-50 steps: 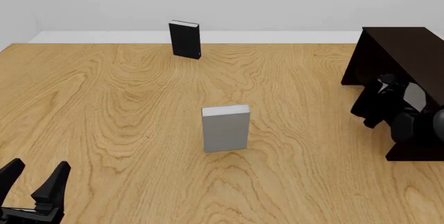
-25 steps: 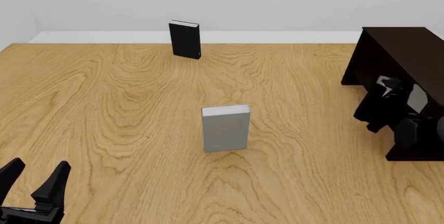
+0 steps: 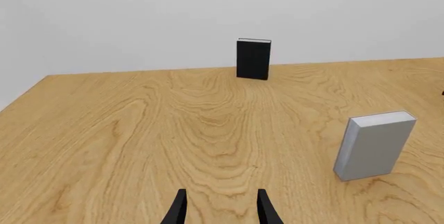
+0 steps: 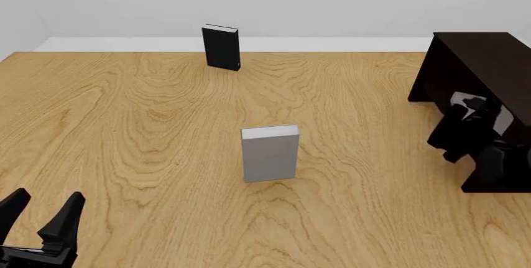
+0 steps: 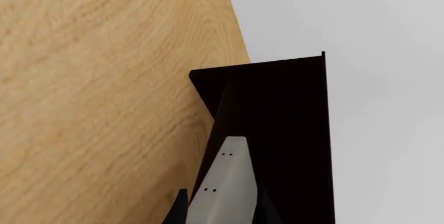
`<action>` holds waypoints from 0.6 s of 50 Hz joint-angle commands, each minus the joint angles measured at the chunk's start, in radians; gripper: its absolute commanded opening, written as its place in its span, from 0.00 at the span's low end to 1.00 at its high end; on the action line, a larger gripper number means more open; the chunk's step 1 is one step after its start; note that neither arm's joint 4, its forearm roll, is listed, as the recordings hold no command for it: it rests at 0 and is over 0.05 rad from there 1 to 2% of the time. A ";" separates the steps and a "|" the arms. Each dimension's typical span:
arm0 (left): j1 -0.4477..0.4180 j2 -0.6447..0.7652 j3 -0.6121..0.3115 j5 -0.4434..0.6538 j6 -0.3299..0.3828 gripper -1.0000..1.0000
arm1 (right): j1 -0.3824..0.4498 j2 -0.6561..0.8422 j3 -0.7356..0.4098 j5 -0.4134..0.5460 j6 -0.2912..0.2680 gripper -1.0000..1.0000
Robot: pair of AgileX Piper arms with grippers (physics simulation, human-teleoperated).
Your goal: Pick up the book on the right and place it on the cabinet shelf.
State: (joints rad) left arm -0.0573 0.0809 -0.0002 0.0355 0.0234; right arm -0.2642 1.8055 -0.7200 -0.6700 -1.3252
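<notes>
My right gripper (image 4: 484, 116) is shut on the light-grey book (image 5: 223, 185) and holds it inside the open side of the dark brown cabinet (image 4: 485, 63). In the right wrist view the book sits between my fingertips (image 5: 180, 207) against the dark cabinet interior (image 5: 284, 115). In the front view only a sliver of the book (image 4: 500, 114) shows. I cannot tell whether the book rests on the shelf. My left gripper (image 4: 40, 213) is open and empty at the near left table edge; it also shows in the left wrist view (image 3: 220, 209).
The twin grey book (image 4: 270, 153) stands upright mid-table, also in the left wrist view (image 3: 375, 145). A black book (image 4: 221, 47) stands upright at the far edge, also in the left wrist view (image 3: 253, 58). The cabinet fills the right side of the table.
My right gripper has moved a little to the right, deeper into the cabinet, with the book in it. The left arm and the other two books have not moved.
</notes>
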 commanded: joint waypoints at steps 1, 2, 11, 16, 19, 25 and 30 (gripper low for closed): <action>-0.001 -0.007 0.000 0.005 0.000 1.00 | -0.047 0.005 0.039 0.008 -0.002 1.00; -0.001 -0.008 0.000 0.006 0.001 1.00 | -0.050 0.002 0.039 0.006 0.002 1.00; -0.003 -0.006 0.000 0.003 0.000 1.00 | -0.056 -0.001 0.063 -0.007 -0.002 1.00; -0.002 -0.005 0.000 0.001 0.000 1.00 | -0.059 -0.007 0.062 -0.005 -0.001 1.00; -0.002 -0.006 0.000 0.003 0.000 1.00 | -0.063 -0.004 0.068 -0.009 -0.006 1.00; -0.003 -0.006 0.000 0.005 0.003 1.00 | -0.043 -0.004 0.070 -0.015 -0.002 1.00; -0.003 -0.004 0.000 0.002 0.001 1.00 | -0.007 -0.021 0.037 0.011 0.011 1.00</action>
State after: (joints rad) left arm -0.0591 0.0754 -0.0002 0.0379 0.0239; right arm -0.2727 1.7961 -0.6975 -0.6777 -1.3244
